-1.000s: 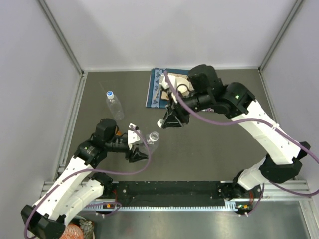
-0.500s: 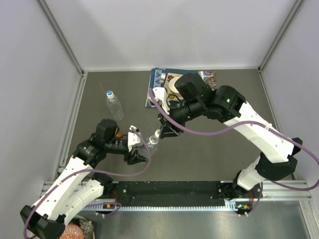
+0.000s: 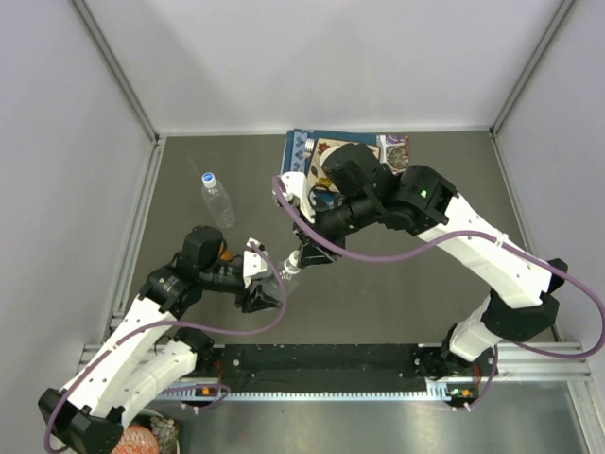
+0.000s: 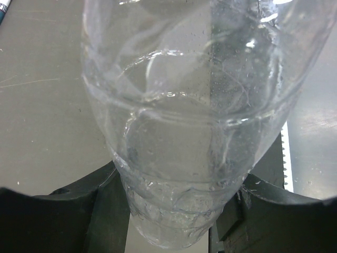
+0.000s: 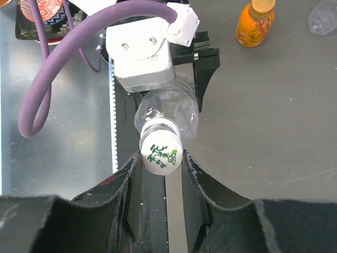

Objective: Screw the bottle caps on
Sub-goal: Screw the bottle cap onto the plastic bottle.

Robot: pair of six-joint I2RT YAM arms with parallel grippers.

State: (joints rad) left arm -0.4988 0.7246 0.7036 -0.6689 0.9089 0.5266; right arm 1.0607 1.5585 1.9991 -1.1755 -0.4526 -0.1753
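At the far left of the dark, matte grey surface a second clear bottle stands upright, slim and ribbed, with a small round blue-and-white cap on its top.

Nearer the middle, the left fingers are clamped on the clear bottle. They are black and angular and grip one on each side of its rounded lower body. The plastic is thin, glossy and ringed with shallow ridges, with fine droplets clinging inside. From above, this bottle is held off the surface, tilted, with its neck pointing at the right arm.

Just to the right, the right fingers are closed on the white cap, a smooth disc printed with green characters. It sits over the mouth of the clear bottle, whose threaded neck shows right behind it. A thick purple cable loops off the white housing of the left wrist.

Further right in the right wrist view, a squat, rounded orange bottle stands upright on the surface, well apart.

At the far edge lies a patterned cloth, flat and rectangular.
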